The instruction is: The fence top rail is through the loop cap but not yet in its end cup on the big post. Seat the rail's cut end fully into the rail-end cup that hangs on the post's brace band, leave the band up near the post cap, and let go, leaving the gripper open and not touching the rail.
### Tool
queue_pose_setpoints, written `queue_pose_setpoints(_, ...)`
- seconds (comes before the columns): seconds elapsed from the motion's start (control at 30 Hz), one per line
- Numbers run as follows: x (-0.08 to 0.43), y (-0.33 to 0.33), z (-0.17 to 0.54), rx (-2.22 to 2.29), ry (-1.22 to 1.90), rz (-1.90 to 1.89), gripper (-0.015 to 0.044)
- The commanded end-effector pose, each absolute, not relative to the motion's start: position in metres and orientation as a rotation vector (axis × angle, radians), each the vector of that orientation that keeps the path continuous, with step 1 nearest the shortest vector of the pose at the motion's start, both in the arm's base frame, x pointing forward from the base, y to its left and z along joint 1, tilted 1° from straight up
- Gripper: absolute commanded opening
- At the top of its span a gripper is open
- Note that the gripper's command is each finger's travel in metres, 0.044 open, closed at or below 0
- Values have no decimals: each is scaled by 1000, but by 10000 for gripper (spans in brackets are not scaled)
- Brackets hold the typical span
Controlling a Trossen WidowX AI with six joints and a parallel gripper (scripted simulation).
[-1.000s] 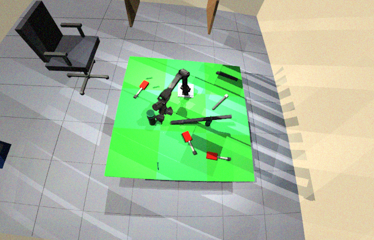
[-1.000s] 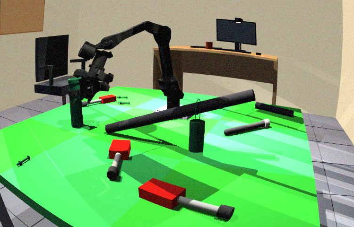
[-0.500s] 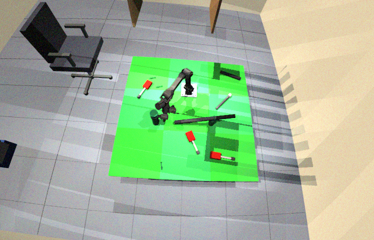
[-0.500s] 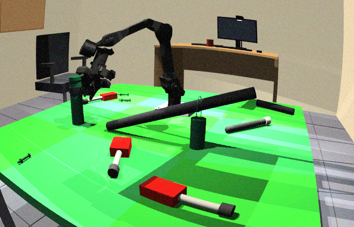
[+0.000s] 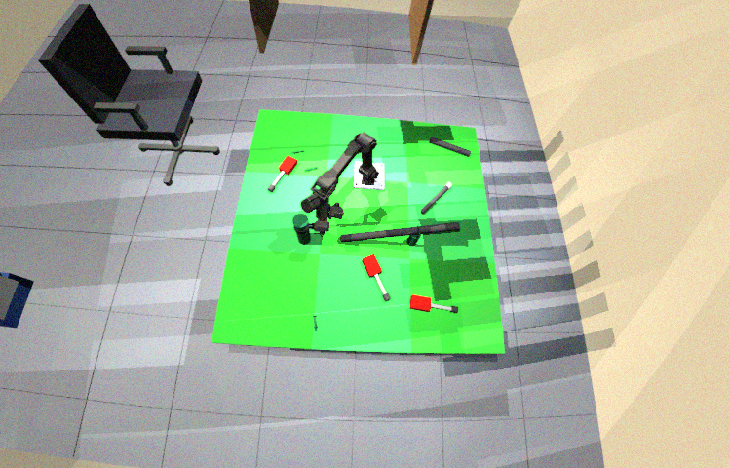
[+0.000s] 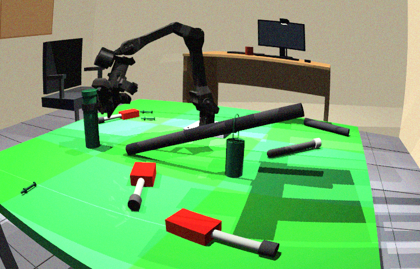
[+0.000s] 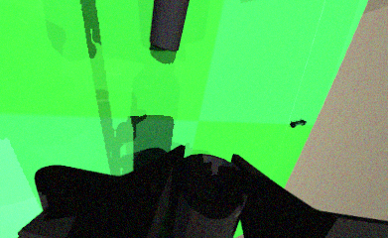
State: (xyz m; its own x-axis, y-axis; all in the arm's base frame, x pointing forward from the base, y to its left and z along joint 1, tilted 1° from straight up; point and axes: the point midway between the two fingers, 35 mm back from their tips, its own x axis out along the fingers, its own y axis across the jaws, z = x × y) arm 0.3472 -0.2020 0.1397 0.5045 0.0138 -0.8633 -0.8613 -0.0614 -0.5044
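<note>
The fence rail [image 5: 380, 234] [image 6: 181, 134] [image 7: 168, 25], a long dark tube, slopes through the wire loop over the short post [image 6: 234, 159]. Its low end points toward the big post [image 5: 303, 236] [image 6: 92, 134] and stands apart from it. The brace band [image 6: 89, 107] is high on the post, under the green post cap [image 5: 300, 220] [image 6: 90, 90]. My gripper [image 5: 321, 228] [image 7: 207, 155] is beside the post top, shut on the rail-end cup [image 7: 212, 190], whose round mouth shows in the wrist view. The rail end is well away from the cup. The cup's contact with the band is hidden.
Red blocks with white handles lie behind the post [image 5: 288, 165] [image 6: 129, 114], in front of the rail [image 5: 371, 265] [image 6: 143, 174] and nearer the front [image 5: 420, 303] [image 6: 193, 226]. A white-tipped tube [image 5: 436, 197] [image 6: 292, 148] and a dark tube [image 5: 449, 146] [image 6: 326, 126] lie right. Small bolts lie about.
</note>
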Motion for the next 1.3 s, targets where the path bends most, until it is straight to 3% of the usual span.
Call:
queue_pose_setpoints(0.0, 345, -203, 139, -1468, 772, 863, 0)
queue_pose_setpoints(0.77, 349, -202, 140, -1453, 791, 838, 0)
queue_pose_setpoints(1.27, 349, -186, 156, -1453, 789, 841, 394)
